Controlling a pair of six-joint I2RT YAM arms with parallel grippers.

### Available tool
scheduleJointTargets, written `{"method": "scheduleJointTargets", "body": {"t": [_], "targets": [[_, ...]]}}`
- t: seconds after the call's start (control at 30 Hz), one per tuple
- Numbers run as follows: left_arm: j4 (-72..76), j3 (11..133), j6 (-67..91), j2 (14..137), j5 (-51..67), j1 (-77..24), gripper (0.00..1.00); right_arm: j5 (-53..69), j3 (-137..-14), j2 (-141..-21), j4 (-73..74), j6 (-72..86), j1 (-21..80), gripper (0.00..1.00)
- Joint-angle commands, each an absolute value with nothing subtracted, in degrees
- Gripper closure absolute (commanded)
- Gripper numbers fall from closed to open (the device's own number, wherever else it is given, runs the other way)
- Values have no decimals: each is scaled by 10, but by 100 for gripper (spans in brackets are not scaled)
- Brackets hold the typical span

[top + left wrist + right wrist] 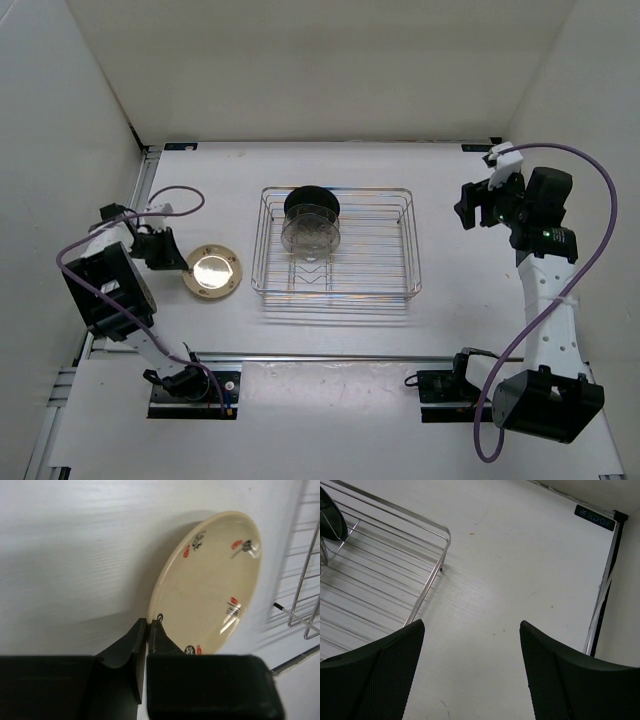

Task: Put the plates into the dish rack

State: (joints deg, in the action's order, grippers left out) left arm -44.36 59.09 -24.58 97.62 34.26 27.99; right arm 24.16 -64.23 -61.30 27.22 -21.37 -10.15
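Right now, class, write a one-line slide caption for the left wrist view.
Left hand pinching the cream plate by its rim, dish rack edge at right.

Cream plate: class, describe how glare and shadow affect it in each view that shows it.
Top external: a white glare blob washes out the centre of the cream plate. Left wrist: only small bright streaks on it, with a soft shadow on the table beside its left rim.
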Motion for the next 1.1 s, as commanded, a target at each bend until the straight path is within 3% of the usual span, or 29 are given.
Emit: {"method": "scheduleJointTargets", "body": {"t": [0.0,0.23,0.33,0.43,0.6,0.73,1.07], "targets": [[-460,682,-255,906,323,289,90,251,-629,-605,263,-213,-105,20],[-592,988,-273,878,256,237,90,233,-577,-605,239,-230,-105,20],[-657,1140,-299,910,206,174,90,233,-563,-605,233,-236,-105,20],[-676,1194,-336,923,119,71,90,233,-548,-599,233,-236,-105,20],[-561,1041,-425,835,-56,-151,90,222,-537,-599,228,-236,-105,20],[-487,943,-475,795,-171,-269,90,221,-531,-599,228,-236,-105,20],[-376,850,-574,773,-299,-426,90,221,-526,-606,222,-224,-105,20]]}}
